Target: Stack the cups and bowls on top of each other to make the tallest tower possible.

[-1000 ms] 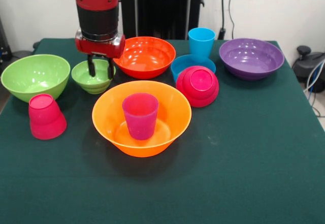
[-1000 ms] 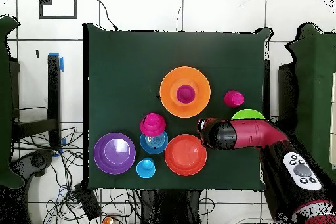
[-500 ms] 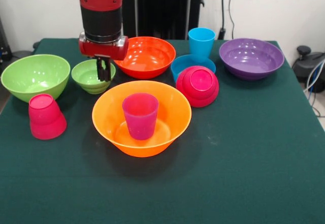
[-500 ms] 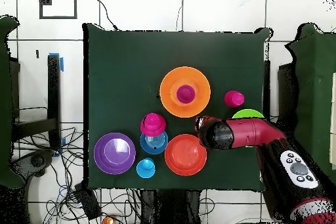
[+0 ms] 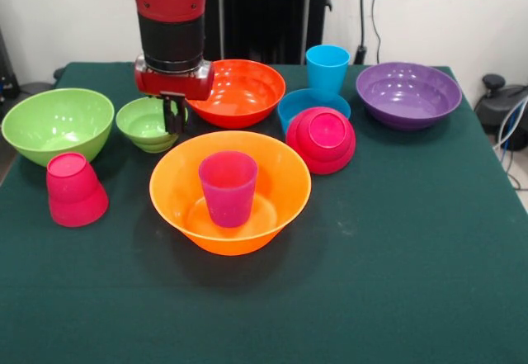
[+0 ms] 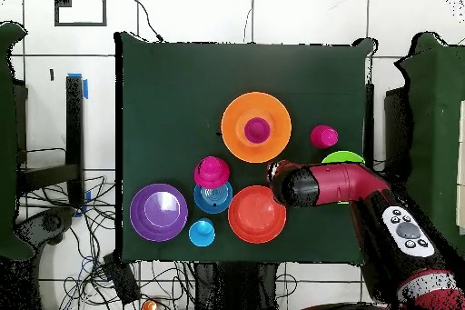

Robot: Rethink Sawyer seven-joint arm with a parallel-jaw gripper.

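Magenta cup (image 5: 228,186) upright in lg orange bowl (image 5: 285,178)

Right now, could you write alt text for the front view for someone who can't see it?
A red and black robot arm's shut gripper hangs over the small green bowl, behind a large orange bowl holding an upright magenta cup. More bright bowls and cups surround them.

count: seven bowls (image 5: 230,188), four large, three small; three cups (image 5: 228,187), one magenta, one blue, one pink-red, upturned.
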